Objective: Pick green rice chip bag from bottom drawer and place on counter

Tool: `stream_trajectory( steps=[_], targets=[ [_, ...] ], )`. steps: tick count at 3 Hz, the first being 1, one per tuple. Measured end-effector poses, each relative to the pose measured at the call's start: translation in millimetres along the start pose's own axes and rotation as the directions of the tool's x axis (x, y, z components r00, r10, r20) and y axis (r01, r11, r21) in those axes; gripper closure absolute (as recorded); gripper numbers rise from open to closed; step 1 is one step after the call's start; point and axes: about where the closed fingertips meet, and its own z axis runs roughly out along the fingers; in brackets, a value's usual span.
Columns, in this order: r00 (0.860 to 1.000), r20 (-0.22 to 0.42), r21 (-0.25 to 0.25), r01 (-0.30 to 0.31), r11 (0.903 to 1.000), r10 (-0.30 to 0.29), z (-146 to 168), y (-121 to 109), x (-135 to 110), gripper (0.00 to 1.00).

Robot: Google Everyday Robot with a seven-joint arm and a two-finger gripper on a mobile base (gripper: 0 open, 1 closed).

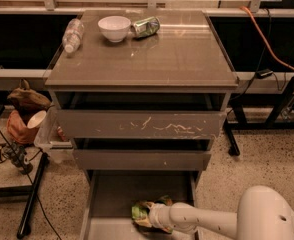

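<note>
In the bottom drawer (114, 191), which stands open below the cabinet's front edge, the green rice chip bag (138, 212) lies crumpled on the floor, about midway between the side rails. The gripper (151, 217) sits against the bag's right side, at the end of the white arm (202, 221) that enters from the lower right. It is partly open and closing on the bag. On the counter (152, 59), towards the rear left corner, stands a white bowl (114, 28) with a crushed green can (146, 27) just beside it. A clear bottle (73, 35) lies along the left edge.
</note>
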Motion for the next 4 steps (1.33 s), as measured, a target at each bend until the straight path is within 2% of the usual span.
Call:
stream_trajectory(
  steps=[1, 2, 3, 4],
  targets=[
    [1.0, 0.03, 0.011, 0.004, 0.9999, -0.004, -16, -1, -17, 0.88],
    [0.994, 0.104, 0.025, 0.037, 0.999, -0.04, -58, -2, -65, 1.0],
    [0.98, 0.16, 0.05, 0.116, 0.992, -0.122, -106, -1, -132, 1.0],
    [0.95, 0.197, 0.098, 0.227, 0.969, -0.242, -159, 2, -209, 1.0]
  ],
)
